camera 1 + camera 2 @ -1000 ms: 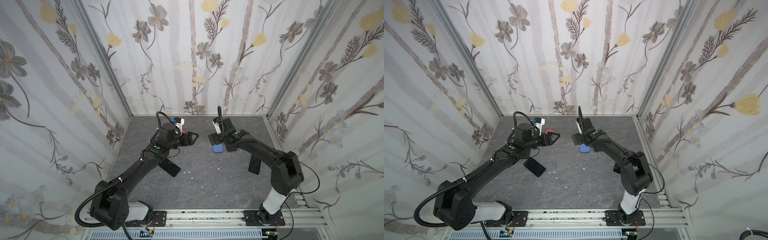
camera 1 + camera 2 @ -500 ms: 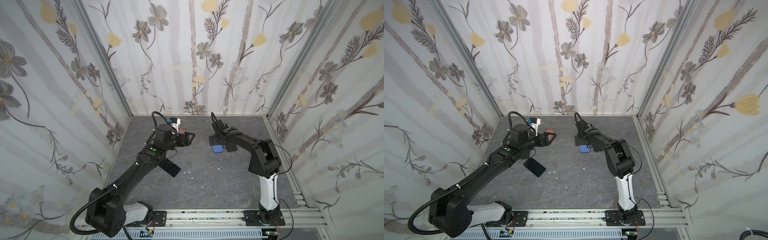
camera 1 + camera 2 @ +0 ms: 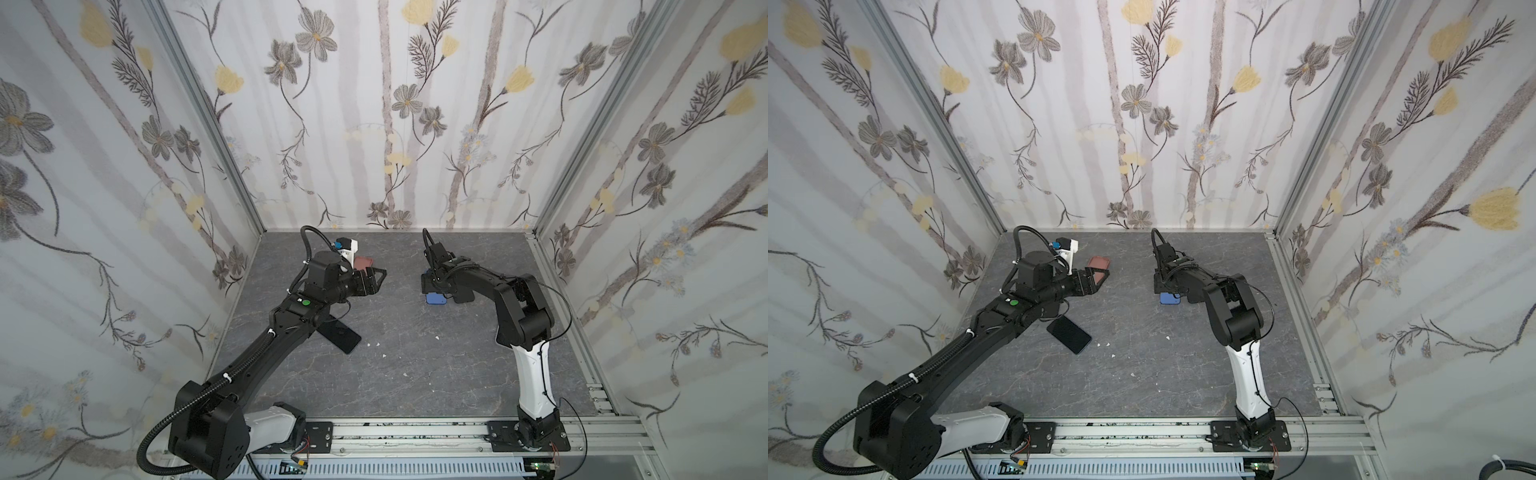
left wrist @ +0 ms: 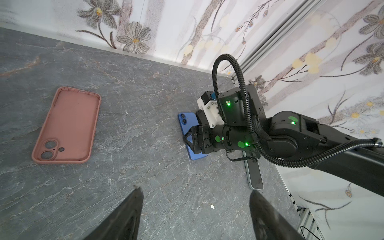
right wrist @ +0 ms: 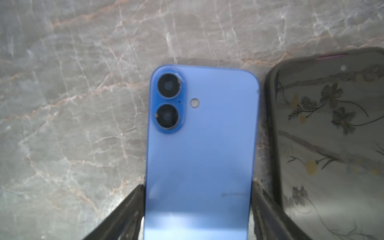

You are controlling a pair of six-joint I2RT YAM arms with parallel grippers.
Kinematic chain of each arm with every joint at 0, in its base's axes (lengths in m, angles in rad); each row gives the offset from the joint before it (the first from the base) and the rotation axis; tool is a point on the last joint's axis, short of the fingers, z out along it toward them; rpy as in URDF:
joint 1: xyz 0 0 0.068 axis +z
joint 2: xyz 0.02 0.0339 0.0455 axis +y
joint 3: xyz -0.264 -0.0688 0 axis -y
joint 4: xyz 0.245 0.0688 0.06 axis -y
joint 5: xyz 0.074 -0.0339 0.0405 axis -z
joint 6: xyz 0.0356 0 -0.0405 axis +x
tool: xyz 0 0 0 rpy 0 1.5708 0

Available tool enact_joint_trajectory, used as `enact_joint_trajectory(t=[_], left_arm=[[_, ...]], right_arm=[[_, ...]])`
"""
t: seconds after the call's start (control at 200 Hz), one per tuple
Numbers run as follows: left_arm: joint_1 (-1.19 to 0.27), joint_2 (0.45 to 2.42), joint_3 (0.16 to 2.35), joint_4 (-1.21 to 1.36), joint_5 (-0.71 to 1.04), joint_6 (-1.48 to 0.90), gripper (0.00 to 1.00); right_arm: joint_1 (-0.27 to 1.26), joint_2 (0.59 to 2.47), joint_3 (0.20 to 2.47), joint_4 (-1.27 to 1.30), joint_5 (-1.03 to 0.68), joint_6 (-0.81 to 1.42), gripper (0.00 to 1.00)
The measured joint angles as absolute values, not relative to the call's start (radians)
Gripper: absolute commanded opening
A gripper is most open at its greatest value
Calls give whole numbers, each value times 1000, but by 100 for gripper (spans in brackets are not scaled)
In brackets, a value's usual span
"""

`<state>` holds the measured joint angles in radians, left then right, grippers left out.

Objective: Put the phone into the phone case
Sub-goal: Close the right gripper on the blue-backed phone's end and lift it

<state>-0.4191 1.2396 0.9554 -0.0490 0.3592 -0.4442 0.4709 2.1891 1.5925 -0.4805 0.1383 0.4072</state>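
The blue phone (image 5: 199, 145) lies face down on the grey table, camera lenses up, right of centre in both top views (image 3: 435, 298) (image 3: 1170, 299). My right gripper (image 5: 197, 186) is low over it, with one finger against each long edge, shut on the phone, which still rests on the table. The empty pink phone case (image 4: 66, 126) lies open side up near the back wall (image 3: 363, 262) (image 3: 1099, 262). My left gripper (image 4: 194, 190) hovers open beside the case (image 3: 380, 276), holding nothing.
A dark-cased phone (image 5: 328, 135) lies screen up right beside the blue one. A black phone (image 3: 338, 334) lies under my left arm. Another phone (image 4: 254, 174) lies by the right wall. Small white crumbs (image 3: 376, 344) dot the table.
My right arm has drawn its elbow in and up, and its jaws have narrowed from wide open onto the phone's long edges. My left gripper has shifted slightly to the left.
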Motion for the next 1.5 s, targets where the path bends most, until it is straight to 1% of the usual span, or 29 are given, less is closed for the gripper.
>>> enact_joint_trajectory(t=[0.09, 0.13, 0.17, 0.345, 0.544, 0.834, 1.044, 1.184, 1.289, 1.369, 1.499], left_arm=[[-415, 1237, 952, -51, 345, -444, 80], [-415, 1237, 952, -53, 344, -444, 80], [-413, 1235, 951, -56, 342, -444, 80], [-406, 1234, 950, -56, 324, -441, 80], [-405, 1229, 950, -56, 298, -397, 81], [-403, 1218, 962, -50, 263, -279, 83], [-389, 1217, 969, -19, 286, -61, 86], [-347, 1216, 972, 20, 376, 170, 89], [-298, 1222, 978, 50, 501, 325, 93], [-280, 1252, 1029, 42, 617, 439, 95], [-276, 1330, 1169, -54, 791, 636, 95]], right_arm=[[469, 2191, 1596, -482, 139, 410, 64], [467, 2191, 1596, -483, 138, 410, 58], [466, 2191, 1596, -483, 137, 410, 55], [458, 2172, 1592, -487, 98, 399, 49], [459, 2108, 1573, -550, 4, 377, 46], [457, 1987, 1497, -533, -81, 303, 45], [457, 1868, 1445, -506, -237, 248, 45], [448, 1785, 1415, -494, -391, 205, 45], [442, 1729, 1383, -484, -510, 175, 45], [436, 1697, 1362, -482, -598, 149, 45], [432, 1662, 1336, -490, -727, 111, 44]])
